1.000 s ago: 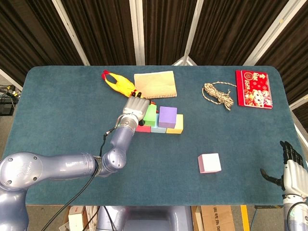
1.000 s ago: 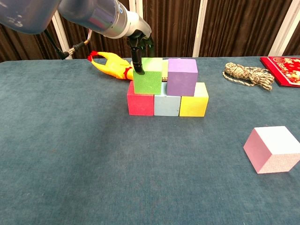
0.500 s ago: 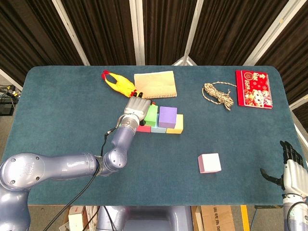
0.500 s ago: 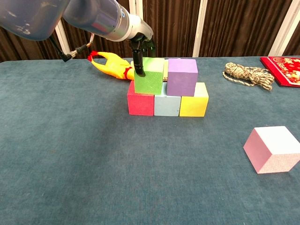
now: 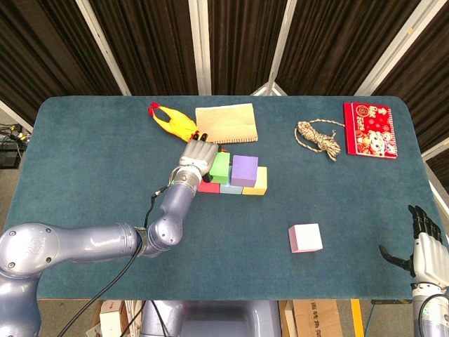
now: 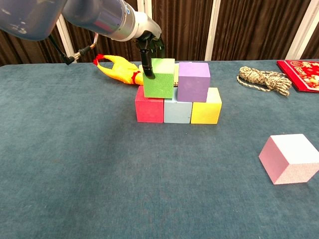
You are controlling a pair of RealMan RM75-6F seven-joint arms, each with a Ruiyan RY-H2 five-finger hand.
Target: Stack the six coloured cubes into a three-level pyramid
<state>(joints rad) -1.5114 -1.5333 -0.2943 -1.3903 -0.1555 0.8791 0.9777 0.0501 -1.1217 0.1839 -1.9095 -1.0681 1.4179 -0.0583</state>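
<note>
The head camera is looking steeply down over the whole table (image 5: 84, 161); the chest camera is viewing its near surface low and close.

right hand (image 5: 426, 247) cut by frame, red packet (image 6: 301, 74) cropped

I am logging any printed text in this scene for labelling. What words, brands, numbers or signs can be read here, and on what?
Nothing here can be read.
Red packet: printed gold and white figures, any characters too small and blurred to read.
Tan notebook: no text visible on its cover.
Coloured cubes, such as the green cube and the pink cube: plain faces, no markings.
</note>
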